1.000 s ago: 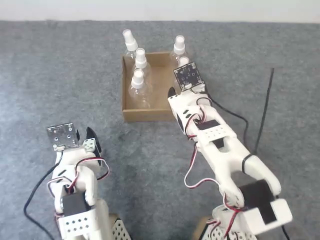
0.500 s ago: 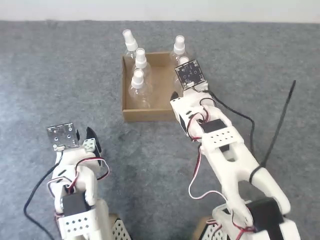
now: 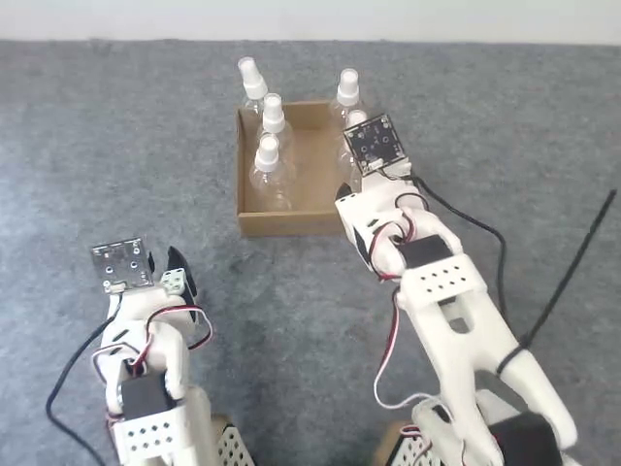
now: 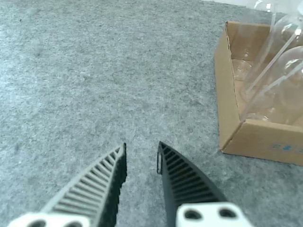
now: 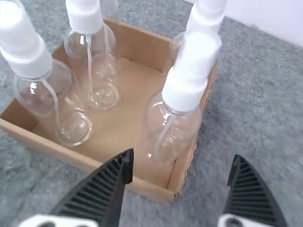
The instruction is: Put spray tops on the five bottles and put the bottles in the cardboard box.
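Note:
The cardboard box (image 3: 247,175) stands at the back of the grey mat. Two clear bottles with white spray tops (image 3: 273,115) (image 3: 266,155) stand in its left half. A third capped bottle (image 5: 182,109) stands in its near right corner. Another bottle (image 3: 252,78) rises at the back left corner and one more (image 3: 347,89) at the back right; I cannot tell whether these stand inside. My right gripper (image 5: 177,172) is open wide just in front of the box, facing the corner bottle and holding nothing. My left gripper (image 4: 142,146) is open over bare mat, well short of the box (image 4: 236,118).
Grey carpet covers the table on all sides of the box. A black cable (image 3: 572,262) swings off the right arm at the right side. The left arm's gripper (image 3: 175,267) sits low at the near left.
The right arm has swung a little to the right and its cable has swept rightward. The left arm, box and bottles have not moved.

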`<state>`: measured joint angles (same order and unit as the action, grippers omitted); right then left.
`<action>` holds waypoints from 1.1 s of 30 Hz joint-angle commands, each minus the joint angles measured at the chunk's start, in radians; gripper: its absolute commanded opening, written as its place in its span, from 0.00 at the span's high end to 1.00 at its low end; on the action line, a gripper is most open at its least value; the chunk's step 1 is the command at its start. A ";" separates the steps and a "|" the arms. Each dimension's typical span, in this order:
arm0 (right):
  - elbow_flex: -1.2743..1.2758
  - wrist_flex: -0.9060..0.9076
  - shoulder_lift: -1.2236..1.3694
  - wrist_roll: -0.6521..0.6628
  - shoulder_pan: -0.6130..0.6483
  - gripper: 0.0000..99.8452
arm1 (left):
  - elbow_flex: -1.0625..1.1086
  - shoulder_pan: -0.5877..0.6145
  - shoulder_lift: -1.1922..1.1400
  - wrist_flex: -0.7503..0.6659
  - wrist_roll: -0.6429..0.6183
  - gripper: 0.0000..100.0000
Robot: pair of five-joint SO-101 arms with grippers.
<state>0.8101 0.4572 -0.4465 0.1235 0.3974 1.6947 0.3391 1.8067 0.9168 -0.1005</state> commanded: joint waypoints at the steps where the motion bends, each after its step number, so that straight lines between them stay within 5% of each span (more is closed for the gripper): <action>1: -0.011 0.059 -0.104 -0.003 0.007 0.73 | -0.010 0.006 0.014 -0.002 0.005 0.90; 7: -0.011 0.133 -0.183 -0.008 0.005 0.73 | -0.010 0.006 0.014 -0.002 0.005 0.90; 12: -0.011 0.160 -0.240 -0.003 0.002 0.85 | -0.010 0.005 0.014 -0.002 0.005 0.90; 33: 0.043 0.277 -0.539 -0.009 0.002 0.94 | -0.010 0.005 0.014 -0.002 0.005 0.90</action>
<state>0.8562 0.7304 -0.9129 0.1235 0.3974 1.6947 0.3391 1.8067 0.9168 -0.1005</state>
